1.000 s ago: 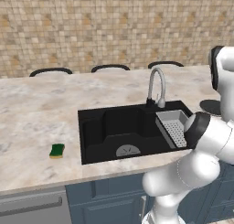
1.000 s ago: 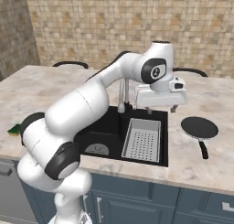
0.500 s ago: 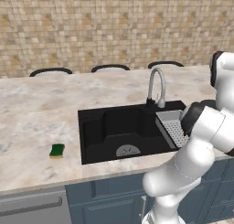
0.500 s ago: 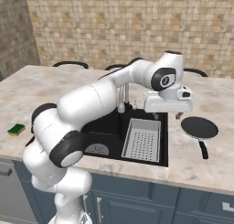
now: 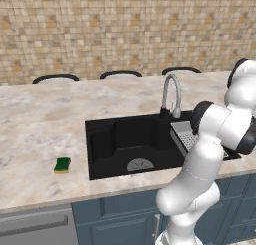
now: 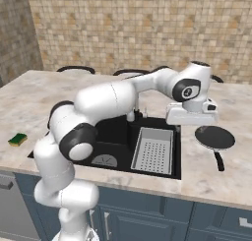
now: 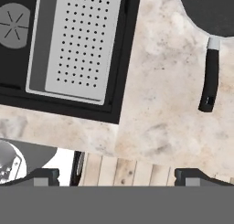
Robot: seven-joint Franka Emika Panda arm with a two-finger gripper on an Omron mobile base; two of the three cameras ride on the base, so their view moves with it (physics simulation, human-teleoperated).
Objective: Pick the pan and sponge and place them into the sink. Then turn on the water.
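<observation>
Over the last second the white arm has swung rightward across the black recessed sink (image 6: 118, 132), carrying the gripper (image 6: 192, 119) from above the grey perforated drainer tray (image 6: 153, 150) to the counter strip beside the round black frying pan (image 6: 214, 138). Its jaws stand wide and empty. The pan rests on the marble counter just right of the gripper, its short dark handle (image 7: 209, 81) pointing toward the counter's front edge. The small green-and-yellow sponge (image 5: 62, 164) lies far to the gripper's left, beyond the sink. The robot appears to be lining up the pan grasp first; nothing is in the sink yet.
</observation>
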